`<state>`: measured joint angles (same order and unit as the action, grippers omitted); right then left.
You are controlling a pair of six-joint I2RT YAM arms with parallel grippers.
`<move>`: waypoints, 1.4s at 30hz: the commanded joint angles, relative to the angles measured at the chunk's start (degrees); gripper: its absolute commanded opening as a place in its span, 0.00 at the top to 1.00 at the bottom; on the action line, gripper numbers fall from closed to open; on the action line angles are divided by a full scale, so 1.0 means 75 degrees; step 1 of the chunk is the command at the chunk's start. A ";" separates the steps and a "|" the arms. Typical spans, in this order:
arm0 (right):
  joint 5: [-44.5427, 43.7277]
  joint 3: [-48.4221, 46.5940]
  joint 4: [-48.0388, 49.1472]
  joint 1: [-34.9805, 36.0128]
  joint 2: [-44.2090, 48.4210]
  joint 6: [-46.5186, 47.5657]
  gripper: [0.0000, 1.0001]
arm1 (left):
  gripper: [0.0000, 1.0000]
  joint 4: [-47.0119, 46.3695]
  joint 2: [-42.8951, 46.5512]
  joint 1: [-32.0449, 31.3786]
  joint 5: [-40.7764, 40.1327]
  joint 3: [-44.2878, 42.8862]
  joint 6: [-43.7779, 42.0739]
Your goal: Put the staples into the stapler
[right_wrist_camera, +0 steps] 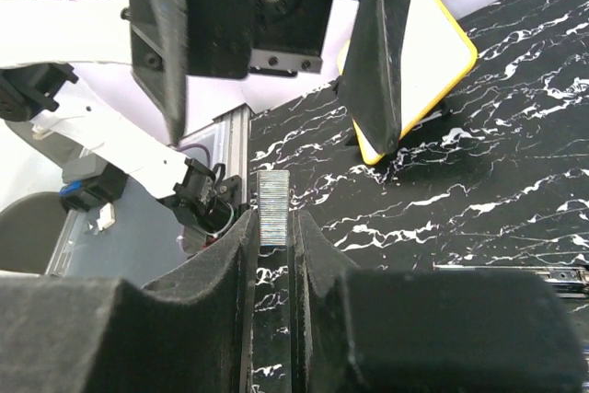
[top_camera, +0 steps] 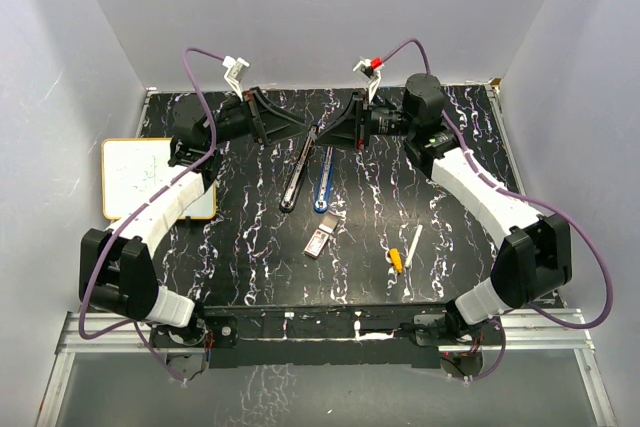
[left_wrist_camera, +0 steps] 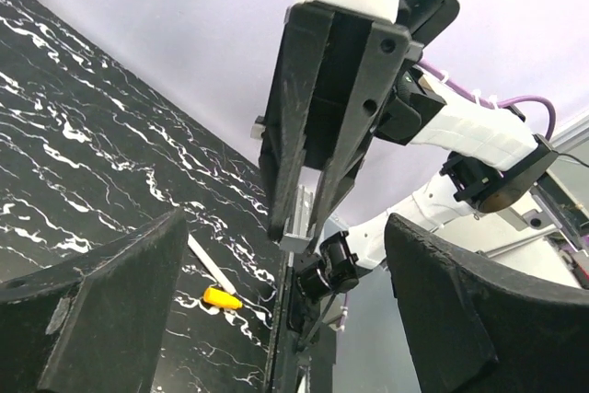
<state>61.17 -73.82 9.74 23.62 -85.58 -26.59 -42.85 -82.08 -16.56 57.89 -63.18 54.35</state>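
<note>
A whiteboard (top_camera: 140,177) with a yellow rim is lying at the left edge of the black table (top_camera: 250,247). A white pen (top_camera: 414,244) and a small yellow thing are lying near the front, well apart from it.

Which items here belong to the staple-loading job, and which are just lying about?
Job: staple strip pinched in the right tool; staple box; black stapler.
Lying about: blue stapler (probably spare); white pen; small yellow thing; whiteboard.
</note>
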 commanded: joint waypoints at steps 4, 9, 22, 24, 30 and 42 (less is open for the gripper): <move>0.0281 -0.0038 0.1421 0.0015 -0.0055 -0.0875 0.86 | 0.19 -0.0909 0.0190 0.0029 0.0016 0.0247 0.0411; 0.0213 0.0048 0.1734 0.0025 -0.0133 -0.1119 0.85 | 0.25 -0.1331 0.0134 -0.0033 0.0016 0.0317 0.0672; 0.0084 0.0229 0.2279 0.0114 -0.0257 -0.1402 0.85 | 0.43 -0.1666 -0.0010 -0.0212 -0.0101 0.0344 0.0867; 0.0084 0.0234 0.2342 0.0129 -0.0278 -0.1451 0.86 | 0.44 -0.1571 -0.0012 -0.0218 -0.0102 0.0338 0.0813; 0.0083 0.0221 0.2441 0.0160 -0.0287 -0.1492 0.86 | 0.48 -0.1475 0.0010 -0.0230 -0.0101 0.0371 0.0719; -0.0088 0.0269 0.2487 0.0156 -0.0272 -0.1527 0.86 | 0.51 -0.1076 0.0069 -0.0230 -0.0113 0.0349 0.0287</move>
<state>61.63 -71.46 25.12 24.64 -88.14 -37.74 -51.05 -82.35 -18.13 57.43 -60.82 58.72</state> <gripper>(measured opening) 0.185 0.500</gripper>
